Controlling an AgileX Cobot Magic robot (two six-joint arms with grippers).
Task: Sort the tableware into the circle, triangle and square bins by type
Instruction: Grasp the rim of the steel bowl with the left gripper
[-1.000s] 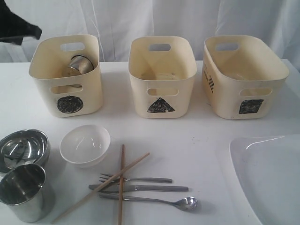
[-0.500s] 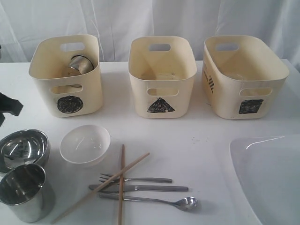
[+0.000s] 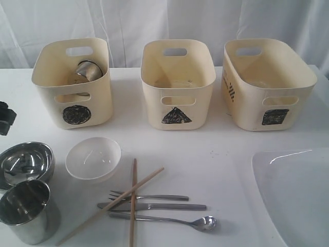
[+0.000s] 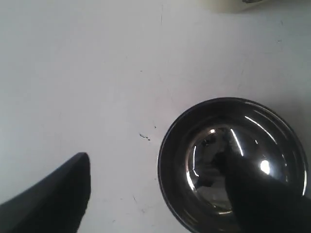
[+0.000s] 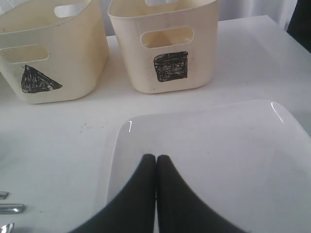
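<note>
Left wrist view: left tool (image 4: 155,165) open over the steel bowl (image 4: 194,155), probably light, rigid, slippery; pinch across its rim. Right tool (image 5: 156,159) closed.

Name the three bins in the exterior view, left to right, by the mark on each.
circle bin → triangle bin → square bin

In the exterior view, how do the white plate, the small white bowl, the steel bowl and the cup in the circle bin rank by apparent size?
1. white plate, though cropped.
2. small white bowl and steel bowl: alike, not ranked.
3. cup in the circle bin; farther away, so unsure.
</note>
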